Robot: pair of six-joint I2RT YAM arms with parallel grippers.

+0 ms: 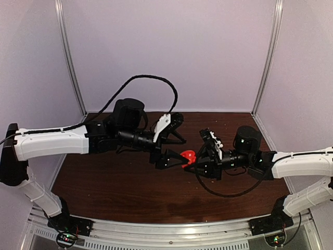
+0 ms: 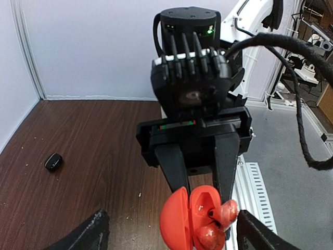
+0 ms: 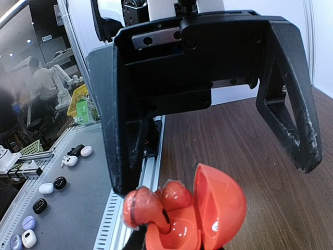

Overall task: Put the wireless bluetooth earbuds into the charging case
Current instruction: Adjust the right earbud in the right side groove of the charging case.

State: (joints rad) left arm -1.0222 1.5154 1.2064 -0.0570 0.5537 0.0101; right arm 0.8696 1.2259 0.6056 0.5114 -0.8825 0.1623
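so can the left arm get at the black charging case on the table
Probably yes: the left gripper is open, and the black charging case lies alone on bare table with nothing over it.

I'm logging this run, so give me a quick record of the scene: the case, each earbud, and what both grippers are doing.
charging case: red, lid open, held by the right gripper
right gripper: shut on the charging case
left gripper: open, holding nothing, close to the case
red earbud: at the open case's well; whether fully seated cannot be told
black charging case: lying on the table, away from the red case
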